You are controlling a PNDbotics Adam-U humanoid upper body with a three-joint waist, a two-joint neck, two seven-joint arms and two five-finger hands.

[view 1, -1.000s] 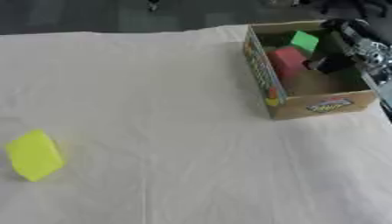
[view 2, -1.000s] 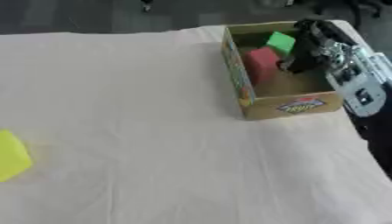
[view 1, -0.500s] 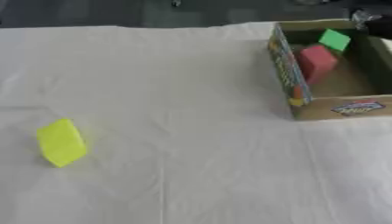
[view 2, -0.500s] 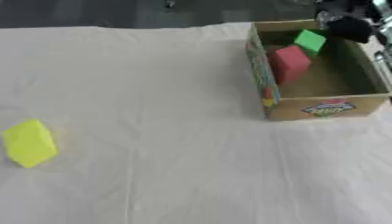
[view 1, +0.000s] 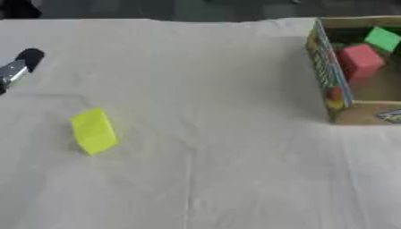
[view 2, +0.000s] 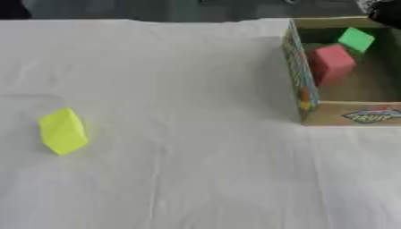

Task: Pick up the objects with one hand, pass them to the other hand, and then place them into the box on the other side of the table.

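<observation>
Left hand (view 1: pixel 17 67) only pokes in at left edge, right hand (view 2: pixel 385 10) cut off far right above box (view 2: pixel 301 85), finger state unclear for both; yellow block (view 1: pixel 93 130) lies alone.

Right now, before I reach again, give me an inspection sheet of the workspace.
Surface: table under a creased white cloth.
Job's things: yellow block alone on the cloth at left; red block and green block inside the cardboard box at right.
Clutter: nothing seen.
Hands: left hand just showing at the left edge, fingers unclear; right hand a dark shape at the top right corner, fingers unclear.
Cables: nothing seen.
Surroundings: dark floor beyond the far edge.
</observation>
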